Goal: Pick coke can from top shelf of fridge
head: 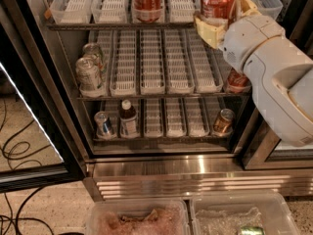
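In the single camera view, the gripper [223,17] sits at the upper right, in front of the right end of the top shelf [78,5] of the fridge [62,106]. Its cream-coloured fingers [205,29] are clenched on either side of the coke can [218,2]. The can stands upright in that grasp, its silver lid just at the top edge of the picture. The bulky white arm [274,77] runs down and to the right from the claw. Well to the left of the claw, a second red can [146,1] stands in a white lane tray on the same shelf. Below the claw and partly hidden behind the arm, another red can [237,80] stands on the middle rack. Far to the lower left, two silver cans [89,75] stand one behind the other at that rack's left end. Further down, on the bottom rack, a tan-gold can [223,121] lies almost straight under the claw. A small bottle [128,119] and a silver-blue can [104,124] stand off to the lower left. Beneath the racks is the ribbed steel base [195,177], and two clear plastic bins [139,218] sit at the bottom edge. Cables [14,148] loop on the floor at far left.
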